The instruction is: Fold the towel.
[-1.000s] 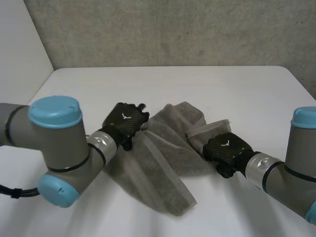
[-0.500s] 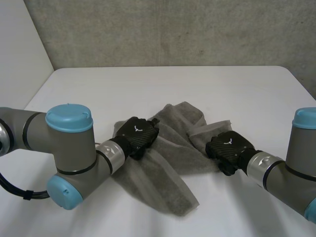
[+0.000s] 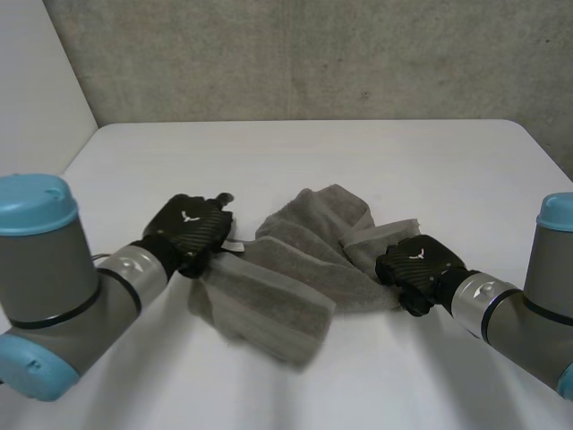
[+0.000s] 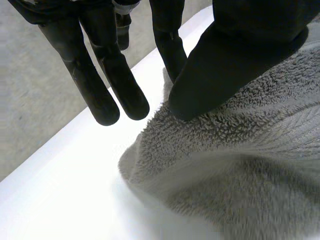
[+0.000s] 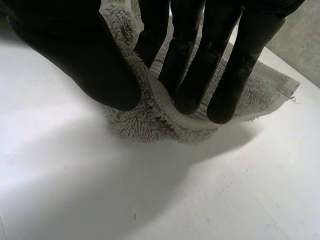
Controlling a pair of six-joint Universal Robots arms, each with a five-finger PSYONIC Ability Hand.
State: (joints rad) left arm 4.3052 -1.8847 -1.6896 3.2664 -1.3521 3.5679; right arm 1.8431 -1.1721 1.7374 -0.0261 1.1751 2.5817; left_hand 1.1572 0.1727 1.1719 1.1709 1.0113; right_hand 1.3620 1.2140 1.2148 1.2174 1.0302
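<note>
**One towel, a hand clamped on each end**

Head view: I count one grey towel (image 3: 304,246), two hands and one white table (image 3: 358,161). The towel lies crumpled near the table's middle, its long axis running side to side between the hands. The left arm (image 3: 54,287) reaches in low, and the left hand (image 3: 192,228) sits at the towel's left end, back of the hand up. From there a broad flap of cloth slopes toward the camera. The right arm (image 3: 519,309) comes in from the other side, and the right hand (image 3: 416,264) is planted on the towel's right end, also back up.

Left wrist view: my left hand (image 4: 250,35) has its thumb pressed onto the towel (image 4: 240,165) at its edge, with one finger down behind that same edge, so the cloth is nipped between them. The other fingers (image 4: 100,85) are straight and hang clear over bare table (image 4: 55,200), just past the edge. The cloth bulges up under the palm.

Right wrist view: my right hand (image 5: 75,50) straddles a raised fold of the towel (image 5: 150,120). The thumb is on one side, the fingers (image 5: 235,75) lie on the hemmed band on the other, and the fold is squeezed between them. The table (image 5: 150,200) lies past the fingertips.
</note>
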